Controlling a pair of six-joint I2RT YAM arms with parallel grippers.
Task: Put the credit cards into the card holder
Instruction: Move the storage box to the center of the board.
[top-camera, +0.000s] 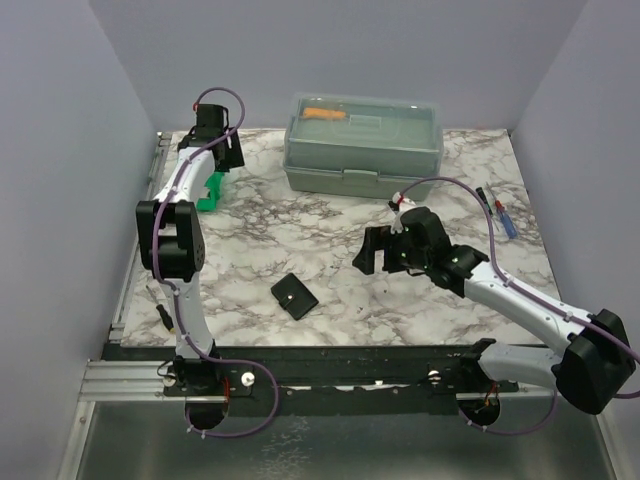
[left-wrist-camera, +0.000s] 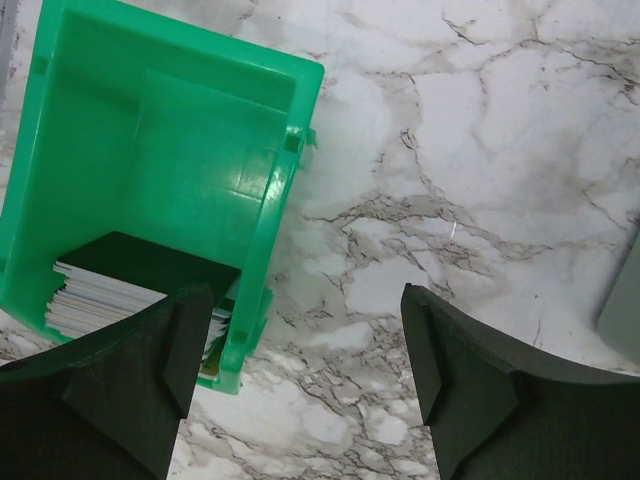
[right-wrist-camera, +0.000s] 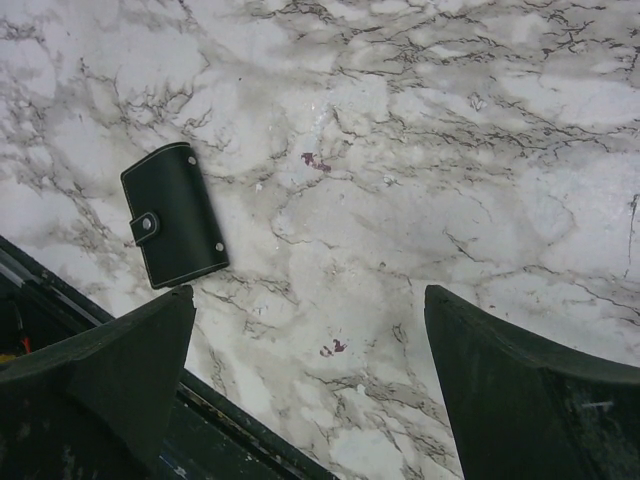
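The left arm (top-camera: 172, 235) rises from its base at the lower left of the top view, bends at a dark elbow and stretches toward the upper left. The left gripper (top-camera: 222, 160) points downward, and in its wrist view the two black fingers (left-wrist-camera: 150, 380) stand wide apart. The right arm (top-camera: 520, 300) runs low from the lower right toward the centre. The right gripper (top-camera: 372, 252) faces left, jaws spread wide, its fingers filling the lower corners of its wrist view.

Credit cards (left-wrist-camera: 95, 295) in green bin (left-wrist-camera: 180, 140) partly behind a finger (left-wrist-camera: 130, 370) of the left claw (left-wrist-camera: 305, 305), print illegible.
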